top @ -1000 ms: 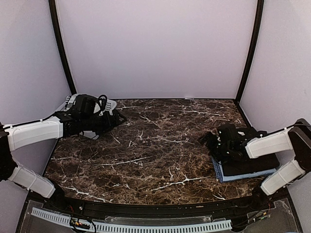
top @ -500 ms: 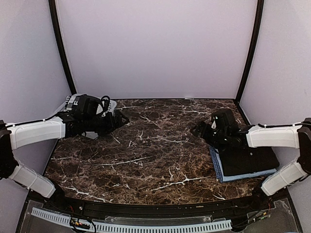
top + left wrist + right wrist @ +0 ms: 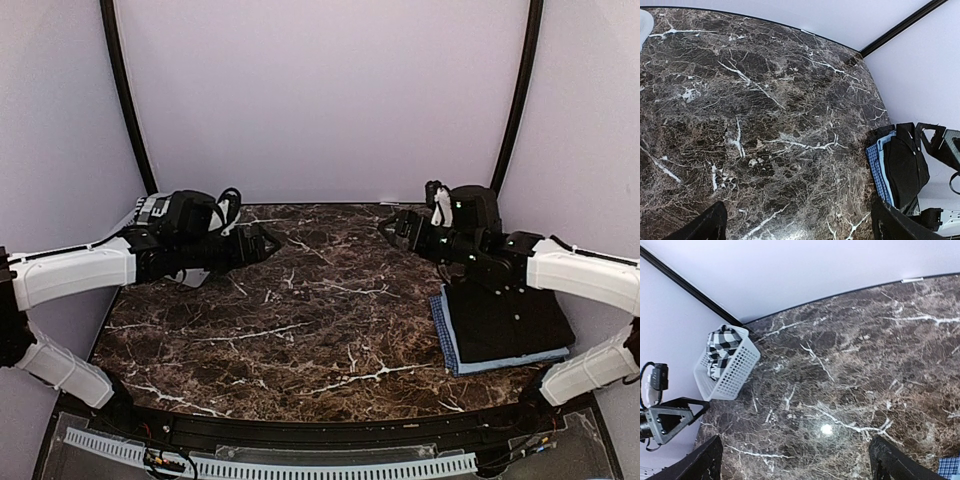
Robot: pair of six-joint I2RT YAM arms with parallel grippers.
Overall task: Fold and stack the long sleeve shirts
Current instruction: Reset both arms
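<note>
Two shirts, one pile: black shirt [image 3: 512, 318] folded flat on top of the light blue shirt [image 3: 505, 362], on the near-right part of the table [image 3: 300, 340], close to its right edge
light blue shirt: mostly covered, just a thin strip peeking out along the near and left sides of the black one
bottom of the pile: blue checked cloth [image 3: 874, 169], only an edge showing on the pile's left side, lying right on the table
left fingers [image 3: 272, 241]: spread wide, nothing between them, up off the table over the far-left area, tips pointing toward the middle
right fingers [image 3: 390, 227]: spread wide too, holding nothing, hovering beyond the far end of the pile, not touching either shirt, tips pointing left
the two sets of fingers: well apart, roughly facing each other across the far half of the table
basket [image 3: 735, 375]: white plastic mesh, far-left corner of the table, right by the black corner post
in the basket: black-and-white checked cloth [image 3: 720, 347], bunched up inside
wrist cams: own fingertips way out at the bottom corners, only marble tabletop between them
</note>
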